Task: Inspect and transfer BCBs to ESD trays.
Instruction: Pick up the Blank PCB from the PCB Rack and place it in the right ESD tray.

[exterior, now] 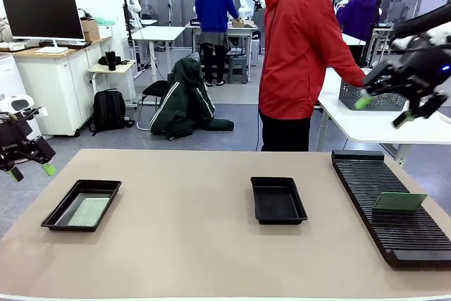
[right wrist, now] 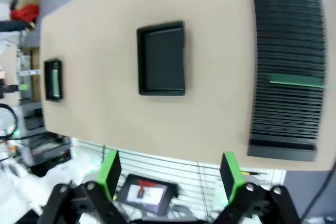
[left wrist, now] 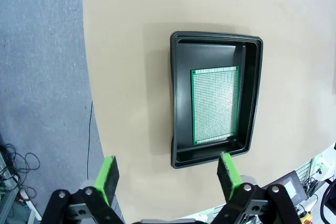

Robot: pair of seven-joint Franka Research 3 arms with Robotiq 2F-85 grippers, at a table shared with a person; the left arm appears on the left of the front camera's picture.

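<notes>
On rack (exterior: 366,188): one BCB (exterior: 399,201) waiting; left end effector (left wrist: 167,167), right end effector (right wrist: 169,165) spread, empty; you'll likely need right on it

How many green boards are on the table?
2. One green board lies flat in the left tray; another stands tilted in the slotted rack on the right. None looks hidden.

Green dotted BCB (left wrist: 215,104), black tray (left wrist: 210,53)
</notes>
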